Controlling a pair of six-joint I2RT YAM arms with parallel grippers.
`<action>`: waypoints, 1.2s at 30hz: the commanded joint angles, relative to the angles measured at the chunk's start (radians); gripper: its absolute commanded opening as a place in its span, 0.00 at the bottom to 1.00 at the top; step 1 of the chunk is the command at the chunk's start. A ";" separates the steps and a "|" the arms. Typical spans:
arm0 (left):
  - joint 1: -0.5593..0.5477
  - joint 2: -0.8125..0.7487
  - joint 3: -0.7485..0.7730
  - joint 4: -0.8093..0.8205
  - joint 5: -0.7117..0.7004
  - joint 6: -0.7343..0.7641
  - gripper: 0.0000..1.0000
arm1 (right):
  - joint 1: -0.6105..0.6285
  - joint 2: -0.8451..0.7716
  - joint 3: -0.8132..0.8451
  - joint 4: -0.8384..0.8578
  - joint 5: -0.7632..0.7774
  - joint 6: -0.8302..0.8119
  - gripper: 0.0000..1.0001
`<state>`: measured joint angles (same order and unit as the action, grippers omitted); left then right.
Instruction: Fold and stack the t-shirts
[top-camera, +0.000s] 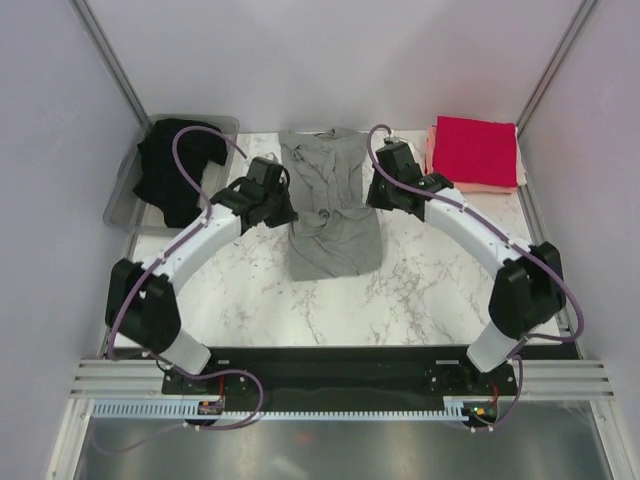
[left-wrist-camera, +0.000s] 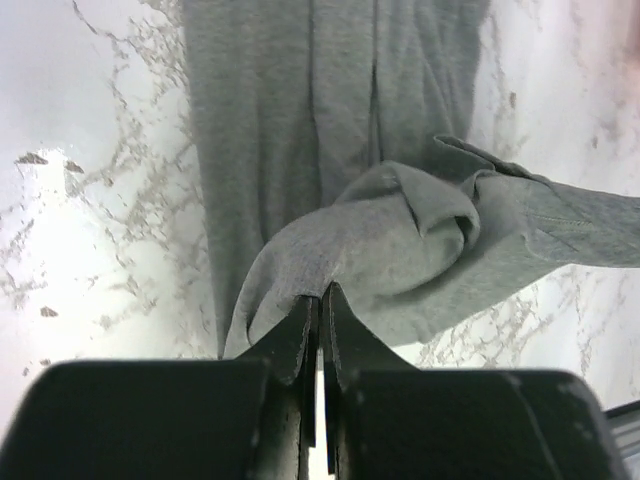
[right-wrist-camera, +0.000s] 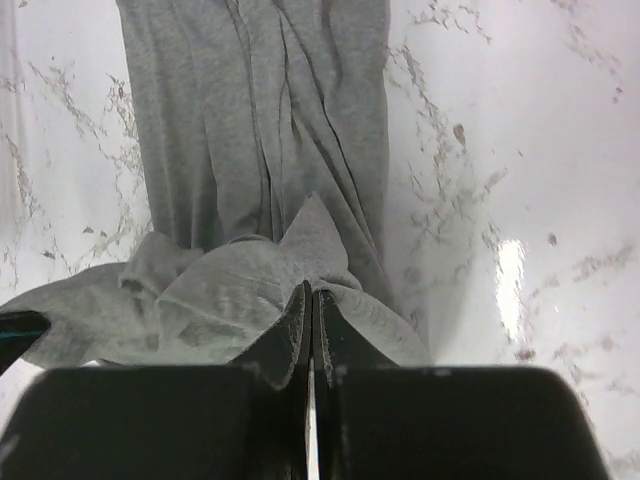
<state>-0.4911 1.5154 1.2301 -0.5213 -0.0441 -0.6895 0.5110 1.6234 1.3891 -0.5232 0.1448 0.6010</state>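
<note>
On the marble table, just beyond the arm bases, the grey t-shirt lies mid-table as a narrowed strip, its long axis running straight from near to far, square to the line between the two arms, its near end flat on the surface. About halfway up that length the left gripper has its jaws pressed together on a bunched fold of the shirt's left edge, and the right gripper has its jaws pinching a matching peak of cloth on the right edge; in both wrist views the pinched cloth rises in a crumpled ridge above the flat fabric that runs on away from the fingers. The two grips sit level with each other across the strip, one arm on each side and neither plainly nearer, so the cloth between them hangs as a cross-ridge. My judgement is that the coming move turns on this: the fold line runs left to right, and the two hands must travel together along the shirt's long axis to keep the fold square. Beyond the grippers, the far part of the shirt reaches almost to the back edge. At the far left a black t-shirt is heaped in and over the clear plastic bin; at the far right a red t-shirt lies folded square on a salmon-pink t-shirt, well apart from the grey one. No brand, label or writing can be read in any view
</note>
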 joint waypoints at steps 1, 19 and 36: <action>0.057 0.093 0.095 0.040 0.073 0.080 0.02 | -0.032 0.090 0.109 0.068 -0.066 -0.063 0.00; 0.269 0.625 0.577 -0.080 0.372 0.074 0.63 | -0.177 0.668 0.736 -0.106 -0.228 -0.131 0.83; 0.134 -0.088 -0.340 0.242 0.317 -0.060 0.67 | -0.193 -0.089 -0.462 0.334 -0.445 0.031 0.78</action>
<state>-0.3096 1.4700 1.0313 -0.4168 0.2420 -0.6647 0.3115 1.5711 1.0153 -0.3298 -0.2176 0.5896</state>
